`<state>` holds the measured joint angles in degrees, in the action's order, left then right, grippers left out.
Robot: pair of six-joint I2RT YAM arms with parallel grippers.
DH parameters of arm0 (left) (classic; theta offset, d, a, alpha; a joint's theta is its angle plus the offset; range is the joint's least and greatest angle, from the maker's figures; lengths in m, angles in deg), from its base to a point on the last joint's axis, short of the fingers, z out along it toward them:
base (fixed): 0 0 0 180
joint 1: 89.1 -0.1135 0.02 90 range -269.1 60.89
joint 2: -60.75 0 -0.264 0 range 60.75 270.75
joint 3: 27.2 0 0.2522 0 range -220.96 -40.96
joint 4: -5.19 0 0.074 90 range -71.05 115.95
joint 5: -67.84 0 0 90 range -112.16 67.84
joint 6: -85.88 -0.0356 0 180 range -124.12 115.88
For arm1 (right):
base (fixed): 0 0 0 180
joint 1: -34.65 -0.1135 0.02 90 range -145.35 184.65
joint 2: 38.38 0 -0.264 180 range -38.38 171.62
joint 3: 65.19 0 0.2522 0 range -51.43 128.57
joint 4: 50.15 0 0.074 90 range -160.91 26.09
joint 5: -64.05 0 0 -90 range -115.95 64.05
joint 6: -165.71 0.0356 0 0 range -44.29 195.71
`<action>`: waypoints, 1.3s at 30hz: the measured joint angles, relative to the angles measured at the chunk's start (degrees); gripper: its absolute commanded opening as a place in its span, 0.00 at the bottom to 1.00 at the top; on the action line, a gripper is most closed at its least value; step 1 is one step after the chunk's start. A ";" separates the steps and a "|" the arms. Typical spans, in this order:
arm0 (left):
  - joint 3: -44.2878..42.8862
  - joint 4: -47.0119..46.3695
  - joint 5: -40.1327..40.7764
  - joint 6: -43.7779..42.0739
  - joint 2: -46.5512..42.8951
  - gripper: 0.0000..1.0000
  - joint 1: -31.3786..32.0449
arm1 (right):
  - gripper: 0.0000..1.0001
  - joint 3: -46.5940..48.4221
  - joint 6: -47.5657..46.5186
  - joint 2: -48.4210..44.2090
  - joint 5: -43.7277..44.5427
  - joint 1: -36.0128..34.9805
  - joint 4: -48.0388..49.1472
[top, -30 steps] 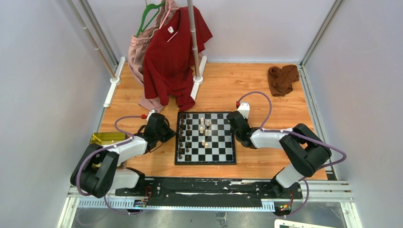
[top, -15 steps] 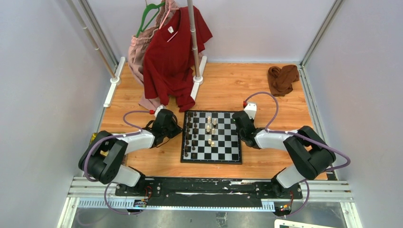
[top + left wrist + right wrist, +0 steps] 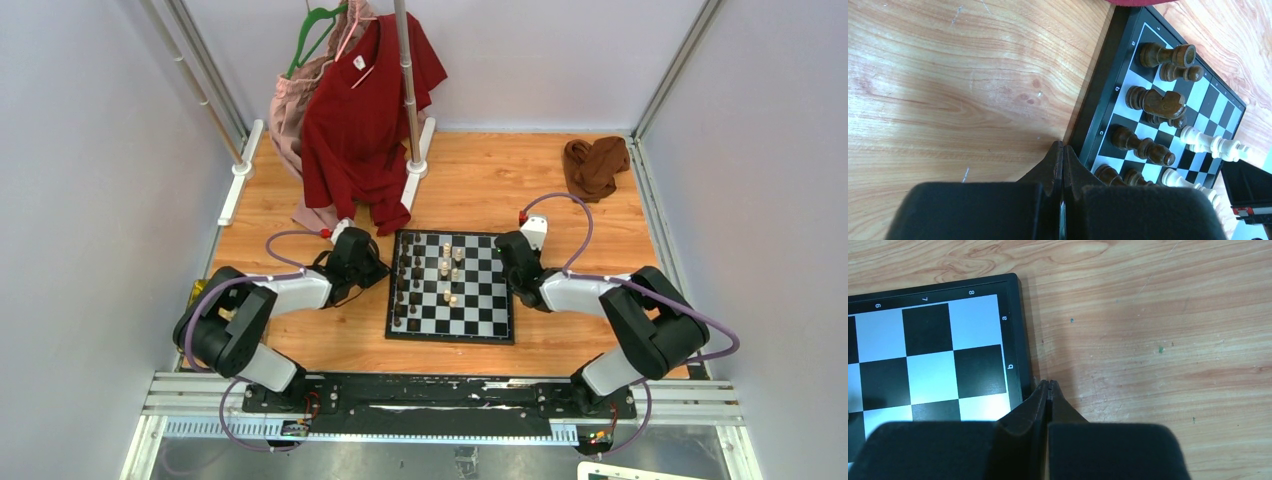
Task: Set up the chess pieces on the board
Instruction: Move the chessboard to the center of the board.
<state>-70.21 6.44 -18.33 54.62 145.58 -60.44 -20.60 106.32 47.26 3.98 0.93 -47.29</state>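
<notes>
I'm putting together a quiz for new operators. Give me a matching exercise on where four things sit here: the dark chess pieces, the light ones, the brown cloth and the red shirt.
Things:
1. dark chess pieces
2. light chess pieces
3. brown cloth
4. red shirt

Places:
A. hanging from the rack at the far side
B. crumpled at the far right corner of the table
C. on the left columns of the board
D. around the board's middle

Pairs: 1-C, 2-D, 3-B, 4-A.
</notes>
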 measured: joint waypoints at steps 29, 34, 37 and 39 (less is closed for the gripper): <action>2.29 20.55 9.11 -6.43 -28.94 0.70 1.53 | 0.51 -0.35 -3.43 -13.29 -1.31 1.18 -5.86; 0.20 29.16 12.79 -8.28 -36.59 0.70 1.53 | 0.51 -0.33 -4.63 -17.84 -0.57 -0.13 -8.48; -2.58 35.41 16.20 -9.75 -42.66 0.73 1.55 | 0.51 1.36 -6.19 -20.28 -0.15 -2.97 -10.64; -4.98 40.02 19.12 -10.51 -47.01 0.75 1.55 | 0.51 3.96 -7.02 -20.28 0.02 -5.22 -12.07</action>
<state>-75.20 46.46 0.80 44.10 98.57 -58.89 -16.65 99.30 26.98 4.00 -4.29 -59.35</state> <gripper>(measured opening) 0.723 0.511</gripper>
